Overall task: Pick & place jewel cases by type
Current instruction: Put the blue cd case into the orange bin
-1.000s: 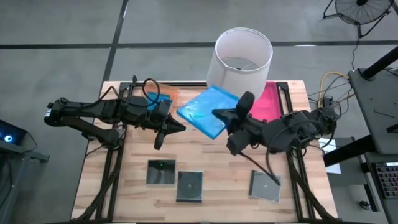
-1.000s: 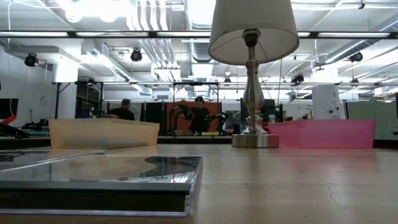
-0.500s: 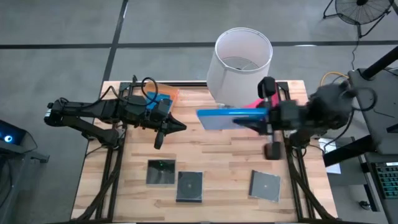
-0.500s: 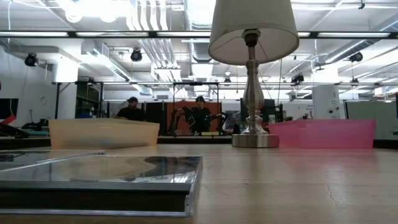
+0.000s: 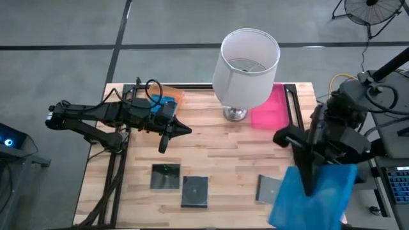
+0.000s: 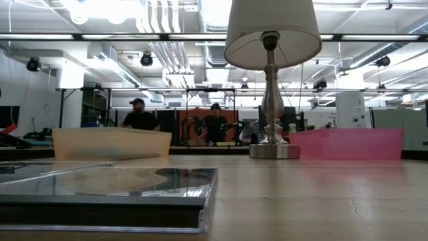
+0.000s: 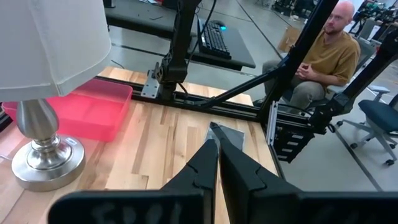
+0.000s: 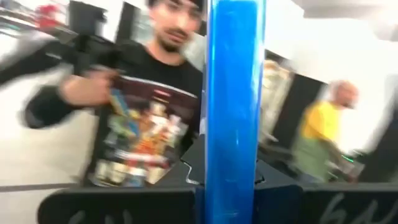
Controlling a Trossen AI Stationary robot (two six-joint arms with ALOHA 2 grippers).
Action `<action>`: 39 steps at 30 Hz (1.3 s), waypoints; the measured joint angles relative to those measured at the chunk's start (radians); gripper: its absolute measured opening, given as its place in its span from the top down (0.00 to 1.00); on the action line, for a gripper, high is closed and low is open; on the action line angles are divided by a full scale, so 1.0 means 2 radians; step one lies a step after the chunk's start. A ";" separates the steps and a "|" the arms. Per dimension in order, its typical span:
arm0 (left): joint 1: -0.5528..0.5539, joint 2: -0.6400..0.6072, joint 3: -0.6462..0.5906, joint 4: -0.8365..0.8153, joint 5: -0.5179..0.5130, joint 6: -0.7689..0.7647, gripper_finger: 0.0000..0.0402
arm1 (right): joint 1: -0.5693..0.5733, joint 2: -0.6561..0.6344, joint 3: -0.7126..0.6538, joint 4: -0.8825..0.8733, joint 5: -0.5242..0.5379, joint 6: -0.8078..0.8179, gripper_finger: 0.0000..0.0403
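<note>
On my far left the left arm reaches in over the worktop [image 5: 211, 153], its left gripper [image 5: 167, 135] hovering empty with the fingers pressed together, as the left wrist view confirms. Just behind that arm I see the orange tray [image 5: 171, 97] at the back-left corner with a blue jewel case [image 5: 162, 102] lying in it, partly hidden by the arm. Toward the front-left, two dark square jewel cases lie flat side by side: the first dark case [image 5: 165, 177] and, touching or nearly touching it, the second dark case [image 5: 195, 190]. In the middle at the back stands the lamp [image 5: 245, 61] with its white shade, and just beside it on the right sits the pink tray [image 5: 271, 108]. Further right, near the front edge, the third dark case [image 5: 269, 188] lies flat, partly covered in my overhead view by the second blue jewel case [image 5: 313, 198], which hangs in the air at the front-right corner. The right gripper [image 5: 307, 184] has its fingers clamped on that blue case, holding it edge-on in the right wrist view, where it shows as a vertical blue strip. Behind it I can make out people in the room, I think two, though the picture is blurred.
</note>
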 joint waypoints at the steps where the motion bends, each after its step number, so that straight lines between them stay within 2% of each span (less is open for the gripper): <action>1: 0.000 0.000 0.000 0.000 0.000 0.000 1.00 | 0.000 0.000 0.000 0.003 -0.003 0.003 0.97; 5: 0.000 0.000 0.000 0.000 0.000 0.000 1.00 | -0.002 0.000 0.000 0.002 0.005 -0.006 0.97; 7: 0.000 0.000 0.000 0.000 0.000 0.000 1.00 | -0.001 0.000 0.000 0.001 0.028 -0.014 0.97; 15: 0.000 0.000 0.000 0.000 -0.012 -0.001 1.00 | -0.001 0.000 0.000 -0.007 0.292 -0.013 0.97; 19: 0.000 0.000 0.000 0.000 -0.031 -0.001 1.00 | -0.001 0.000 0.000 -0.009 0.436 0.028 0.97; 27: 0.003 0.000 0.000 0.000 -0.040 -0.001 1.00 | -0.001 0.000 -0.001 -0.059 0.647 0.141 0.97; 33: 0.003 0.000 0.000 0.000 -0.049 -0.001 1.00 | -0.001 0.000 -0.001 -0.140 0.726 0.198 0.97; 39: 0.003 0.000 0.000 0.017 -0.053 -0.001 1.00 | -0.001 -0.001 -0.001 -0.171 0.729 0.198 0.97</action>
